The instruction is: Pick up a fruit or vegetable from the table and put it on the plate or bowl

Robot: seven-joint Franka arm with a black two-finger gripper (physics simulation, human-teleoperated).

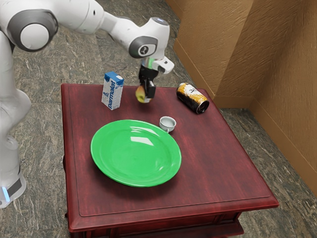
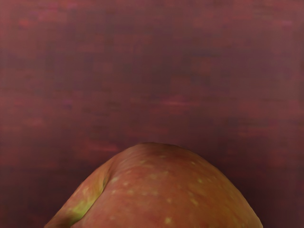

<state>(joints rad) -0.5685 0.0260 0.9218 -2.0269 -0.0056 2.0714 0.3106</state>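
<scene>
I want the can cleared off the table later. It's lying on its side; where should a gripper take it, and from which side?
Probably from straight above, at mid-length of the can. It lies on its side, so its round body could roll; fingers closing across that body, square to its long axis, would stop that. For now the gripper is shut on the fruit.
</scene>
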